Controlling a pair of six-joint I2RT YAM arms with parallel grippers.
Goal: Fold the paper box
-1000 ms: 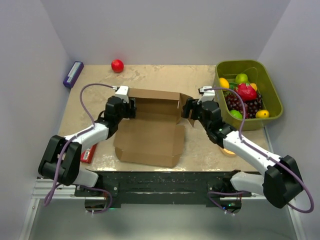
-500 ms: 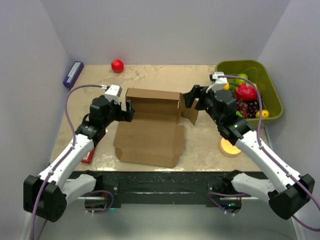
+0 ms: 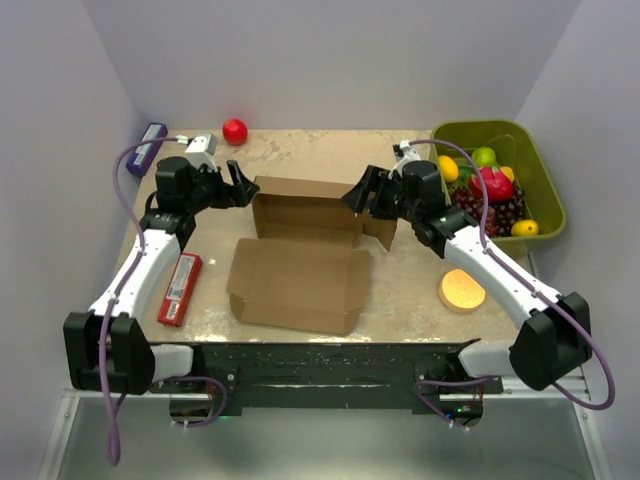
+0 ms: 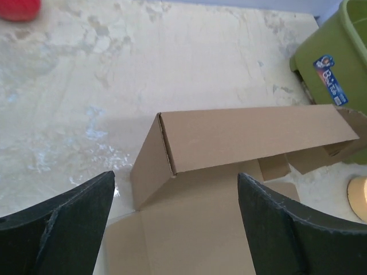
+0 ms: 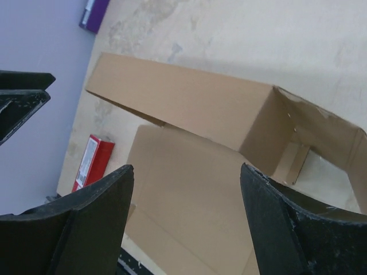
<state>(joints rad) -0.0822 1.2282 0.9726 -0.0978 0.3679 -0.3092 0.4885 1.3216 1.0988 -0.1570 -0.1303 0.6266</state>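
Observation:
The paper box (image 3: pixel 300 285) is brown cardboard and lies mid-table. Its front panel is flat, while the back wall (image 3: pixel 305 205) and both short end walls stand up. My left gripper (image 3: pixel 240 187) hovers open just off the box's far left corner and touches nothing. In the left wrist view the box (image 4: pixel 258 134) sits beyond the open gripper (image 4: pixel 175 176). My right gripper (image 3: pixel 362 200) is open beside the box's far right corner, next to its loose end flap. The right wrist view shows the box (image 5: pixel 189 106) past the open gripper (image 5: pixel 186 167), which holds nothing.
A green bin (image 3: pixel 548 195) of toy fruit stands at the far right. A red ball (image 3: pixel 234 131) and a purple box (image 3: pixel 146 148) lie at the back left. A red packet (image 3: pixel 179 288) lies left of the box and an orange disc (image 3: pixel 462 289) lies to its right.
The left gripper has pulled away from the box's end wall and moved toward the table's far side, while the right one has risen and moved slightly left. The left one has opened wider. The red packet is now uncovered.

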